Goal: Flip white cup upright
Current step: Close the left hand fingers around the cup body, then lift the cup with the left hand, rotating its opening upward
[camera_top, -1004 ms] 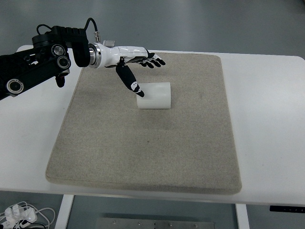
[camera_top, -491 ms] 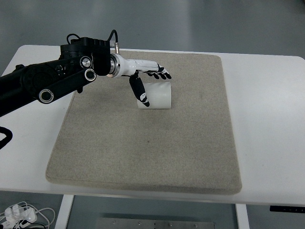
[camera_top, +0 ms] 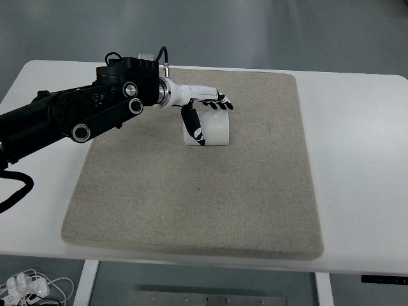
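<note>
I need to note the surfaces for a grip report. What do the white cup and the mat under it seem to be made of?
The white cup, lying on its side, looks like smooth plastic or paper; its even matte white surface with soft shading leaves that open. The mat looks like felt or coarse woven fabric: beige, speckled, dull, with thick soft edges. It lies on a table with a smooth white top, probably laminate.

The left arm [camera_top: 70, 118] is bulky matte black, studded with round silver-ringed joint caps. A thin black cable loops over its wrist, beside a silver collar. The left hand [camera_top: 203, 108] is glossy white with black fingers [camera_top: 220, 105] bearing small white markings.
</note>
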